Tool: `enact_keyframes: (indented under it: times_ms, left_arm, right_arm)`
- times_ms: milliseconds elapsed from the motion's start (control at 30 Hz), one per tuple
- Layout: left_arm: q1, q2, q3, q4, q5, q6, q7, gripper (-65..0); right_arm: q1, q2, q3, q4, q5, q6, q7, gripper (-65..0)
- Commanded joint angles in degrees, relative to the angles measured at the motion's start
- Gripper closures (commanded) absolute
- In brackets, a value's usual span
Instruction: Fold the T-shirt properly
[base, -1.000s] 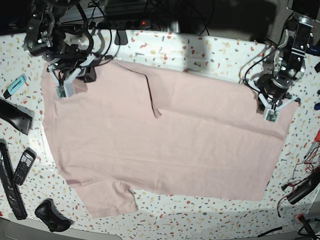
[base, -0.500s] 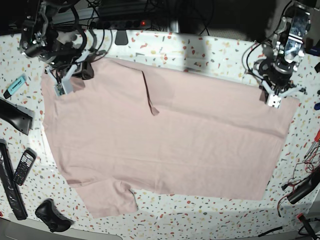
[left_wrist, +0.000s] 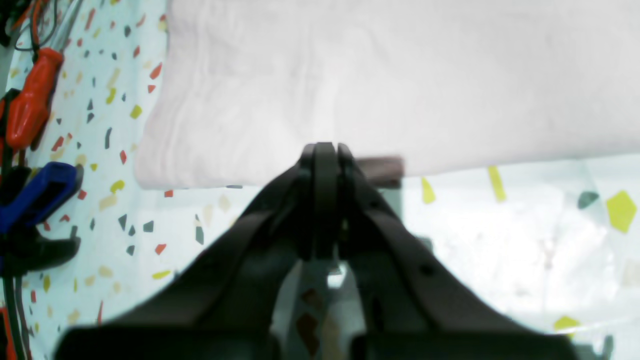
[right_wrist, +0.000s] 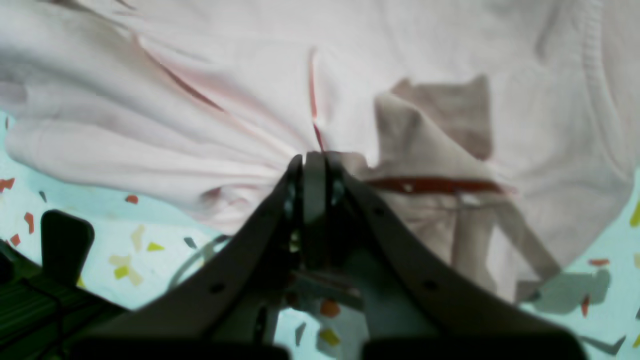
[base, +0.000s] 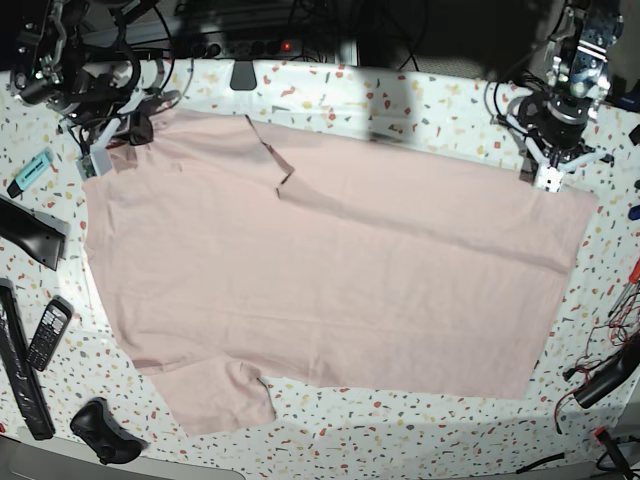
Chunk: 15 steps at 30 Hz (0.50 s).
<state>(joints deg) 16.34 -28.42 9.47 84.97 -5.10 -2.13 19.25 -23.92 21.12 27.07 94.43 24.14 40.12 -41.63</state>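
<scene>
T-shirt (base: 330, 290) lies spread flat, plain pink side up, covering most of the terrazzo tabletop (base: 420, 95). All places below are relative to the shirt.

- Left tool (base: 548, 178): at the shirt's far right corner in the base view. Left wrist view shows the jaws pressed together (left_wrist: 324, 150) right at the fabric edge (left_wrist: 350, 75); a small dark bit sits just beside the tips, too blurred to say if cloth is pinched. Calling it closed, hold unconfirmed.
- Right tool (base: 92, 160): at the shirt's far left corner, by the shoulder. Right wrist view shows the jaws together (right_wrist: 312, 160) with fabric creases (right_wrist: 200, 130) radiating out from the tips, so it's clamped on the shirt. A folded flap and a red strip lie just beside the tips on the cloth.
- A sleeve sticks out at the shirt's near left edge, lying flat.
- A short raised fold sits on the shirt's far left part, near the collar area.
- Left of the shirt: teal marker (base: 30, 170), black phone (base: 46, 333), black controller (base: 103, 432).
- Beyond the shirt's right edge: red-handled screwdriver (left_wrist: 30, 100), blue clamp (left_wrist: 37, 192), loose cables (base: 605, 350).
</scene>
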Motion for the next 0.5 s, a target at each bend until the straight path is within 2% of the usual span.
enact_keyframes:
  times_ms: [0, 100, 167, 233, 467]
  left_arm:
    - [-0.3, -0.2, 0.5, 1.0, -1.4, -2.6, 5.5, 0.0]
    - [-3.3, -0.2, -0.6, 5.1, -2.1, -2.6, 6.4, 0.0]
    - [-6.0, -0.2, -1.7, 5.4, -4.9, -2.7, 6.6, 0.0]
    - [-8.9, -0.2, -2.4, 3.7, -7.1, -2.8, 7.2, 0.0]
    - [-17.6, -0.2, -2.4, -5.4, -7.1, -2.8, 7.4, 0.0]
  right_arm:
    - [0.4, 0.7, 0.5, 0.6, 0.3, -0.1, 0.0, 0.0]
    - [0.4, 0.7, 0.5, 0.6, 0.3, -0.1, -0.2, 0.0]
    - [0.4, 0.8, 0.5, 0.6, 0.3, -0.1, -0.2, 0.0]
    - [0.4, 0.7, 0.5, 0.6, 0.3, -0.1, -0.2, 0.0]
    - [0.4, 0.7, 0.5, 0.6, 0.3, -0.1, -0.2, 0.0]
